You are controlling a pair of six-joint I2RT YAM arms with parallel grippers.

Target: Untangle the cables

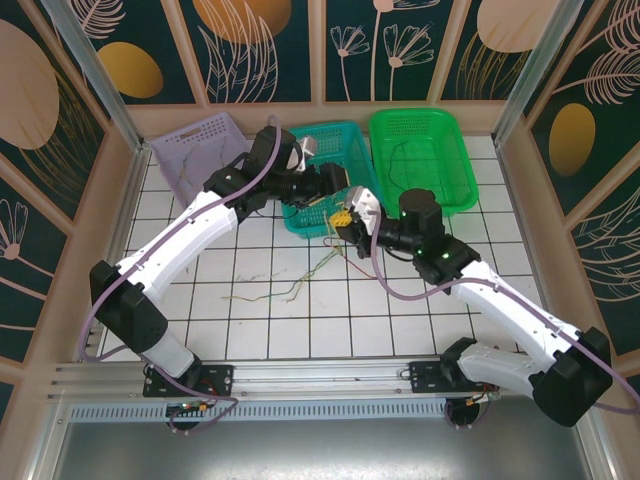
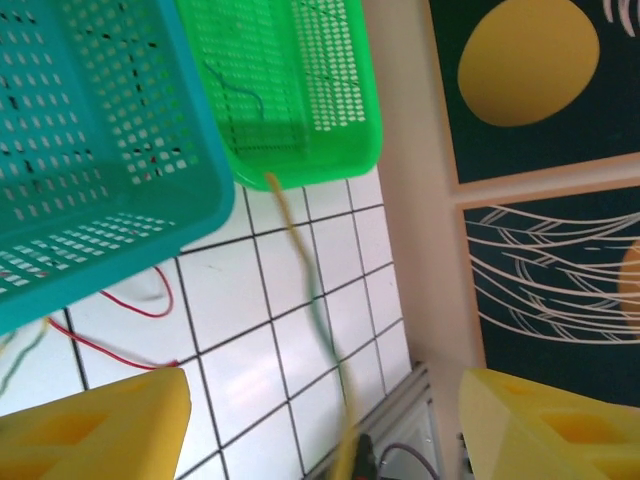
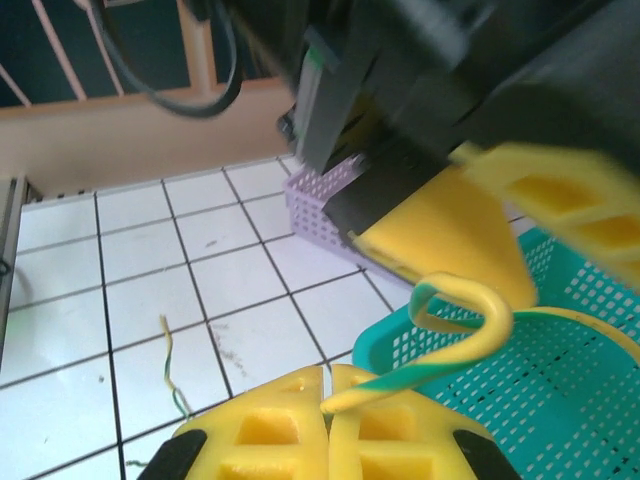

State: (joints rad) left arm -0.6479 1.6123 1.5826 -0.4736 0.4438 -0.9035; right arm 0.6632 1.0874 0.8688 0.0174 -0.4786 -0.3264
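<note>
- Two robot arms reached across a white tiled table [image 1: 250, 330] and met at the near side of a teal basket [image 1: 345, 128].
- The right tool [image 3: 327, 400] was closed tight. Its two yellow fingers were pressed together on a yellow-green cable [image 3: 500, 318].
- That cable curled up in a loop just above the fingers, then ran off over the teal basket.
- The left tool [image 2: 325, 385] stood wide open and held nothing.
- A thin yellow-green strand [image 2: 303, 250] ran down through the gap between the left tool's fingers and touched neither. Whether this strand was the held cable could not be told.
- More loose cables [image 1: 285, 293], green, yellow and reddish, lay spread on the table tiles in front of the teal basket.
- A red cable [image 2: 120, 350] lay on the tiles near that basket's corner.
- A dark cable [image 2: 232, 85] lay inside a green basket [image 1: 463, 165], which stood just beside the teal one on its right.
- A lilac basket [image 1: 200, 140] sat in the far left corner.
</note>
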